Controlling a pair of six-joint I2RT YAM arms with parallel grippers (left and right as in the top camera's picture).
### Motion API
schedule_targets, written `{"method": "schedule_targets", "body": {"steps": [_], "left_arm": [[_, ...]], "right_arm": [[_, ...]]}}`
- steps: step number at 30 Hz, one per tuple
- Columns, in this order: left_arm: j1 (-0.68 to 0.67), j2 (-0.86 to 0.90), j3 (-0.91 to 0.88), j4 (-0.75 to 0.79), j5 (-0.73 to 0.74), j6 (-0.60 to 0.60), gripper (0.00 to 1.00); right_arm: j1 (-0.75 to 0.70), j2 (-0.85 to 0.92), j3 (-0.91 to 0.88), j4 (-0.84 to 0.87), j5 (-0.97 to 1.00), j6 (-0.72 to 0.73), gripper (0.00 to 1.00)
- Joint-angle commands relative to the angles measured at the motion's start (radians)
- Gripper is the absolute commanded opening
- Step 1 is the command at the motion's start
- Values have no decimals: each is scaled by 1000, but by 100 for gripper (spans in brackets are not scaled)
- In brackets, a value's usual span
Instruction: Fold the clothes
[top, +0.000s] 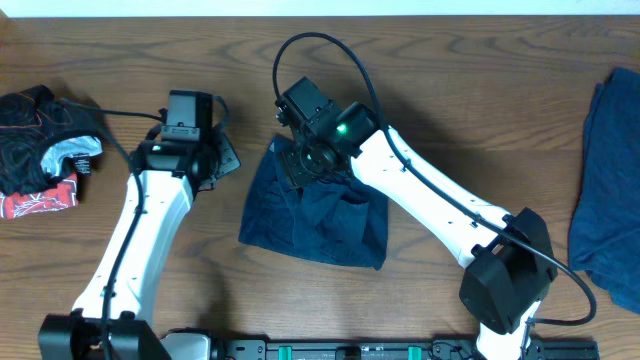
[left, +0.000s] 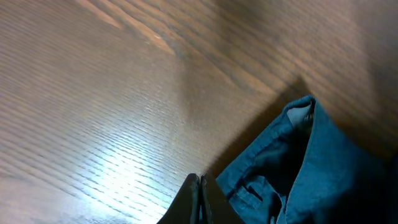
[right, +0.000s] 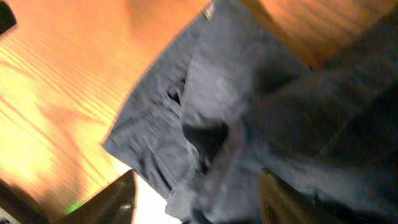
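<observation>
Dark navy blue shorts lie folded in a rough square at the table's middle. My right gripper hovers over their top left corner; in the right wrist view its fingers are spread wide, with the waistband edge below them. My left gripper is just left of the shorts, over bare wood. In the left wrist view its fingers are pressed together and hold nothing, with the shorts' corner beside them. Another blue piece lies at the right edge.
A heap of dark, grey and red clothes lies at the far left edge of the wooden table. The arm bases stand at the front edge.
</observation>
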Motion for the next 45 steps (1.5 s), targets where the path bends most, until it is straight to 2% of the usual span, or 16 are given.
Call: {"method": "schedule_targets", "body": {"steps": [1, 3, 7, 9, 10, 12, 13, 14, 16, 23, 26, 31, 39, 45], "left_arm": [[14, -28, -3, -10, -12, 17, 6], [15, -28, -3, -16, -11, 17, 6], [15, -27, -3, -26, -11, 18, 6], [15, -27, -3, -28, -12, 18, 6], [15, -27, -3, -28, -12, 18, 6], [15, -27, -3, -28, -12, 17, 6], [15, -27, -3, -28, -12, 18, 6], [15, -27, -3, -29, -12, 18, 7], [15, -27, -3, -31, -12, 18, 7], [18, -27, -3, -30, -13, 47, 7], [46, -29, -2, -17, -12, 63, 12], [119, -57, 2, -25, -11, 59, 12], [180, -141, 2, -40, -11, 59, 13], [180, -187, 2, -40, -12, 60, 16]], "right_arm": [[11, 9, 18, 26, -1, -5, 63], [8, 5, 23, 30, 56, -5, 56], [-18, -31, 60, -18, 225, -1, 53], [-42, -54, 98, -69, 278, 5, 43], [-59, -68, 118, -101, 297, 8, 43], [-94, -87, 141, -159, 315, 35, 24], [-113, -95, 143, -178, 315, 37, 18], [-129, -99, 143, -193, 316, 37, 18], [-169, -98, 140, -241, 315, 68, 1], [-257, -71, -5, -286, 198, 69, 1], [-247, -56, -114, -212, 130, 48, 1], [-200, -53, -238, -53, 46, 32, 1], [-90, -53, -243, 151, -132, -5, 2], [37, -52, -243, 307, -180, -5, 9]]}}
